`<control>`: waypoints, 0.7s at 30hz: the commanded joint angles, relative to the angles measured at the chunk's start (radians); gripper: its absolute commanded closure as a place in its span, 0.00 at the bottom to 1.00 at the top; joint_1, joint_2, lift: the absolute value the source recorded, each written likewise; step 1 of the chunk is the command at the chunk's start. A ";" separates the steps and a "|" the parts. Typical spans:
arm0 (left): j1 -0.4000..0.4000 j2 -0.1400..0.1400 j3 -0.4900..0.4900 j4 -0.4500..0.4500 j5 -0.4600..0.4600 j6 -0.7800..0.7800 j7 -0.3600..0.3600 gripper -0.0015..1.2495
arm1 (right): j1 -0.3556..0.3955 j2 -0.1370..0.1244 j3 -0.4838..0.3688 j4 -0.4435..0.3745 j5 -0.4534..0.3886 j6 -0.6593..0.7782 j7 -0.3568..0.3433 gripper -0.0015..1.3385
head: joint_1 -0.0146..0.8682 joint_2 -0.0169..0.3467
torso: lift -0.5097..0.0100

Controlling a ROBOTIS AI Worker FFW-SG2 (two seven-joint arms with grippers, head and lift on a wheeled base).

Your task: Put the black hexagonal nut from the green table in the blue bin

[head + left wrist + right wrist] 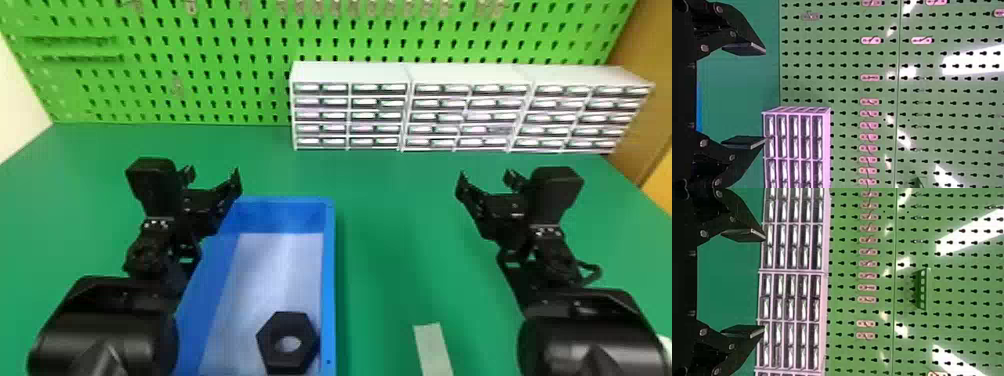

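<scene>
Head view: green table (400, 200), pegboard (210, 75) behind.

The black nut (287, 326) has 6 sides and 1 round hole. It lies flat inside the blue bin (328, 280), which sits on the green table (395, 225).

the head view's bottom edge cuts off the blue bin (328, 280).

Looks like smooth plastic on the blue bin (328, 280), matt on the black hexagonal nut (287, 324), glossy on the pegboard (887, 84).
</scene>
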 commanded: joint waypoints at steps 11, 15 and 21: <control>0.011 0.000 -0.007 -0.023 -0.018 0.017 0.018 0.36 | -0.003 -0.006 -0.008 -0.008 0.012 0.010 -0.008 0.33 | 0.79 0.19 | 0.80; 0.013 0.000 -0.002 -0.028 -0.014 0.015 0.018 0.36 | -0.001 -0.006 -0.014 -0.008 0.012 0.012 -0.011 0.33 | 0.79 0.19 | 0.80; 0.031 0.000 0.008 -0.054 -0.012 0.017 0.018 0.36 | -0.003 -0.006 -0.024 -0.008 0.012 0.013 -0.011 0.33 | 0.79 0.19 | 0.80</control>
